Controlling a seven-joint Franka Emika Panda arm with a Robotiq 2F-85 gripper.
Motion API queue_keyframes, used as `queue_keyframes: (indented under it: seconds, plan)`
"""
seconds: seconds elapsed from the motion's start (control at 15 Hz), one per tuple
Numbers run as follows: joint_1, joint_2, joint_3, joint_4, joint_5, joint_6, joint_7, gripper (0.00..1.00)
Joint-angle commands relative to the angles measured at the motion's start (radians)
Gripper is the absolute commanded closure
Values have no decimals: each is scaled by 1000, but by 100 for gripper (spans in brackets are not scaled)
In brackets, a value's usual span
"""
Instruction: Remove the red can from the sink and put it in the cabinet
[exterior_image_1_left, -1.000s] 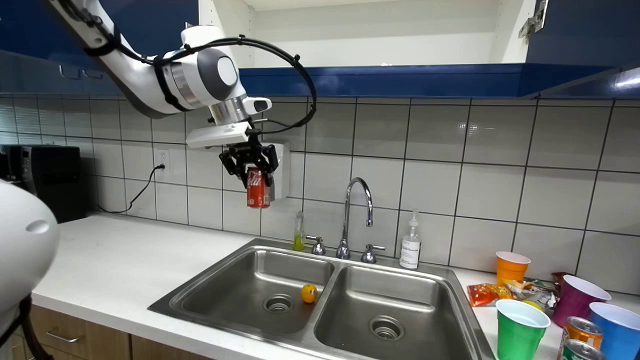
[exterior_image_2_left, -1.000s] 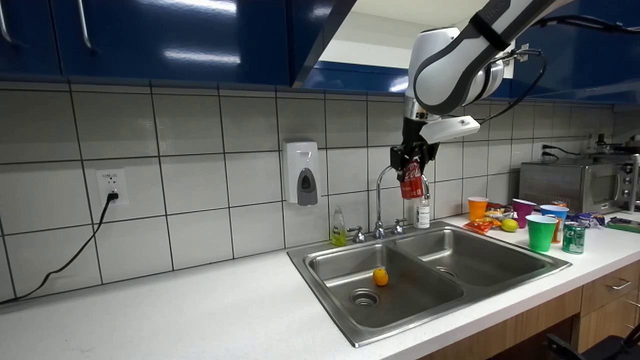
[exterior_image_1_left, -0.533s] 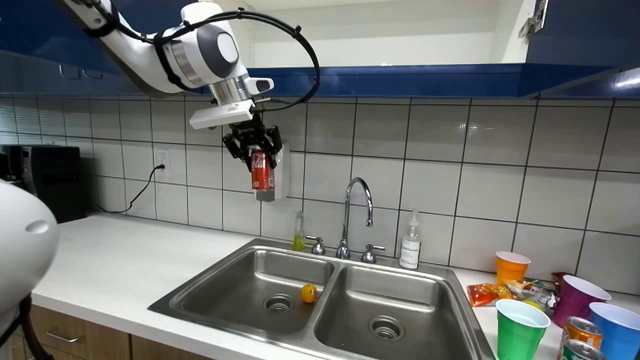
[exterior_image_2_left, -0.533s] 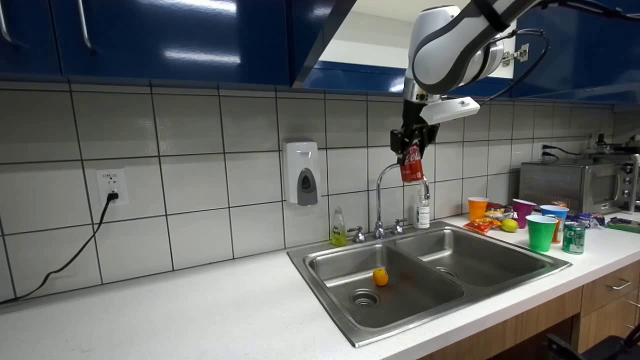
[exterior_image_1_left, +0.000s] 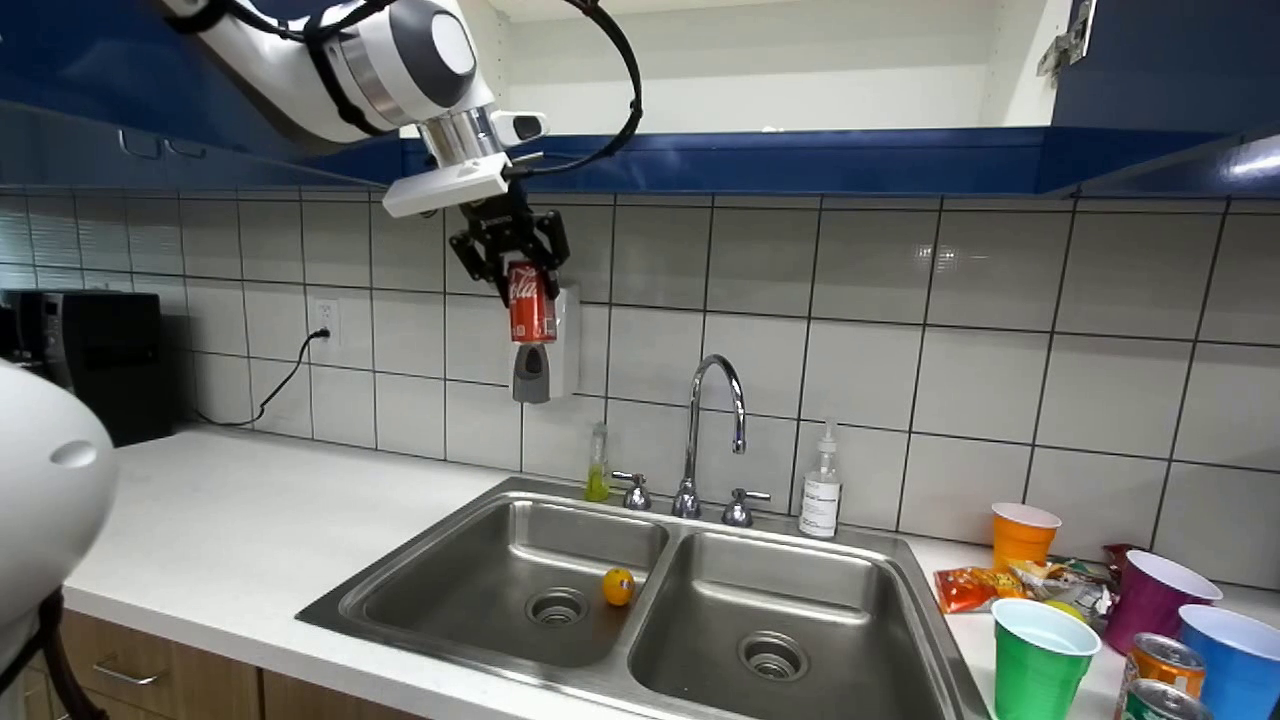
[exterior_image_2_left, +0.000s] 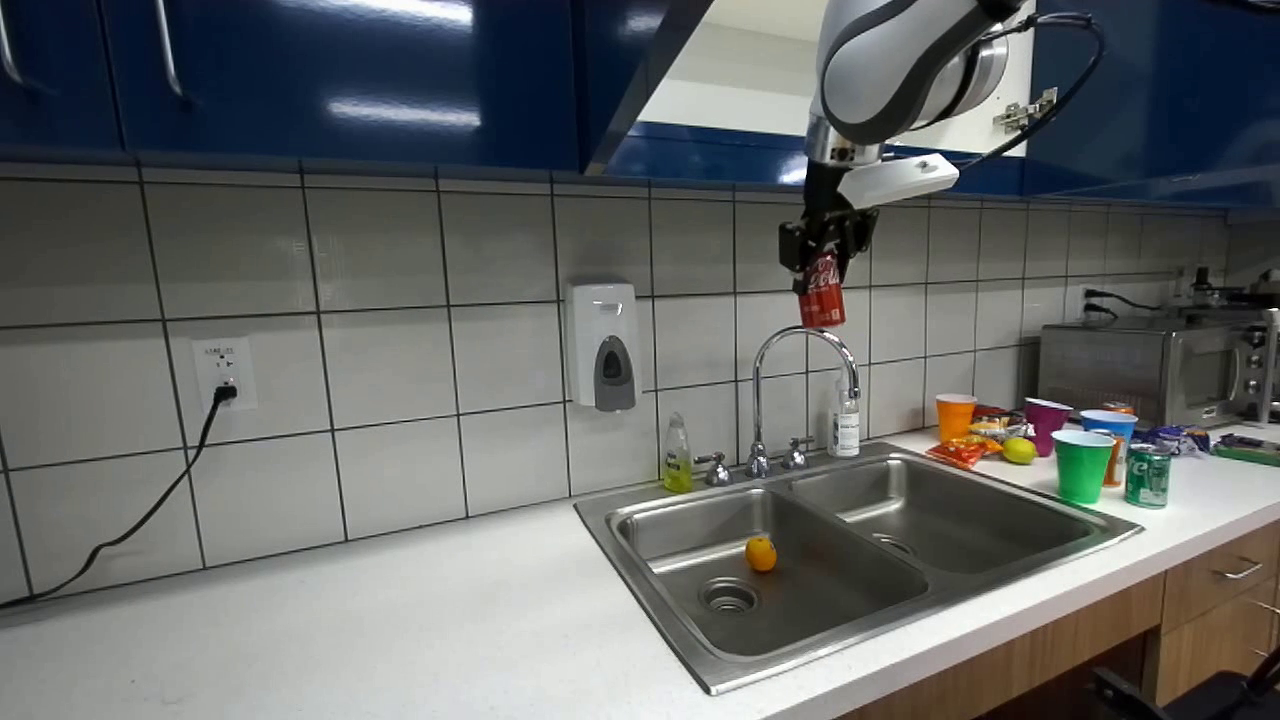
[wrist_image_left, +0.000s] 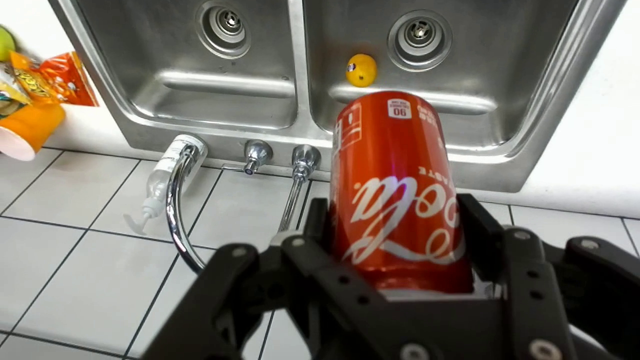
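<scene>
The jaws clamp the red cylindrical metal can (exterior_image_1_left: 531, 302), long axis near-upright, lower than the white-lined blue wall cabinet (exterior_image_1_left: 780, 161). It likely must rise past the cabinet's floor.

Open cabinet (exterior_image_1_left: 760, 160) above, faucet (exterior_image_1_left: 693, 430) arching below

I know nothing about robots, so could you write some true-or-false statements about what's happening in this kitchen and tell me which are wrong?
1. The hand holds the red can. True.
2. The cabinet above the sink is open. True.
3. The red can is already in the cabinet. False: it is outside, lower than the cabinet.
4. The round orange thing lies in the sink. True.
5. The green cup is upside down. False: the green cup stands mouth up.
</scene>
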Motion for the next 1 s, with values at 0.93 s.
queue_keyframes:
  seconds: [0.93]
  plan:
    - [-54, 1, 24, 151, 10, -49, -28, 60]
